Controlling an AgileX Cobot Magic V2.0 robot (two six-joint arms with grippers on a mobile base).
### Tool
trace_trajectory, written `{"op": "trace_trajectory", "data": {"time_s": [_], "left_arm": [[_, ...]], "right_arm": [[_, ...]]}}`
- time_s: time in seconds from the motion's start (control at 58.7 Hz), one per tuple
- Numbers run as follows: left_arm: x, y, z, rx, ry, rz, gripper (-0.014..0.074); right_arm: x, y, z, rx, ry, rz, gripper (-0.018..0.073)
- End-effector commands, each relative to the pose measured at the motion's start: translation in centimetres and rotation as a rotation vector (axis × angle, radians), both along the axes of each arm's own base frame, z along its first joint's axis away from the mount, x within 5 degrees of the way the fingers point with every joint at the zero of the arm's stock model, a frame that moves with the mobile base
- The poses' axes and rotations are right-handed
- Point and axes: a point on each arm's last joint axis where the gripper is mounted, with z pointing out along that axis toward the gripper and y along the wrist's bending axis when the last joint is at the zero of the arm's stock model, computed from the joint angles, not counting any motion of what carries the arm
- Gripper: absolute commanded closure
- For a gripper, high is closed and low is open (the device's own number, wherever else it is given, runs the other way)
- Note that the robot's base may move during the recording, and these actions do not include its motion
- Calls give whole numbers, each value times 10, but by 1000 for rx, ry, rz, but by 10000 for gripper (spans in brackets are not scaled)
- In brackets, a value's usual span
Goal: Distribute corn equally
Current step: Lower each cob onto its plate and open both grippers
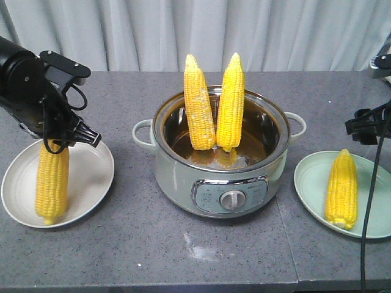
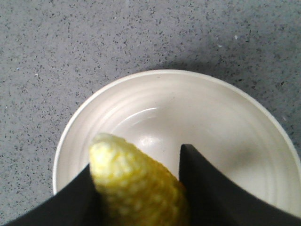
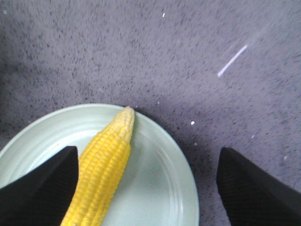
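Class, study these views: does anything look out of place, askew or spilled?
Two cobs stand on end in the pot, tips well above its rim, not lying flat. A pale smear marks the table in front of the pot.

There are four corn cobs. Two stand in the one pot point(image 1: 177, 183): a paler cob point(image 1: 199, 107) at its 11 o'clock and a deeper yellow cob point(image 1: 231, 104) at its 1 o'clock. Two plates sit on the one grey surface point(image 1: 122, 256): a white plate point(image 1: 91, 177) at the pot's 9 o'clock with a third cob point(image 1: 52, 180), and a green plate point(image 1: 311, 183) at 3 o'clock with a fourth cob point(image 1: 342, 189). There are two pincers: the left pincer point(image 2: 135, 157), clamped on the third cob, and the right pincer point(image 3: 148, 150), spread wide.
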Motion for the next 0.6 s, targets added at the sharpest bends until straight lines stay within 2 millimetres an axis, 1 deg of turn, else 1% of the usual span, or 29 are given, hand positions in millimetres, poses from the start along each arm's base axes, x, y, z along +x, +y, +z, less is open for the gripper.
{"op": "trace_trajectory", "data": {"time_s": [0.0,0.119,0.204,0.375,0.579], "left_arm": [[-3,2,24,-25,-92,9,305],[-3,3,23,-17,-84,12,222],[-3,4,23,0,-81,13,194],[-4,6,23,29,-77,13,192],[-4,6,24,22,-82,23,192]], "right_arm": [[-6,-2,34,-32,-162,10,-22],[-9,-2,39,-35,-187,11,-22],[-10,-2,39,-25,-187,7,-22],[-9,-1,39,-14,-188,6,-22],[-10,-1,39,-12,-188,3,-22]]}}
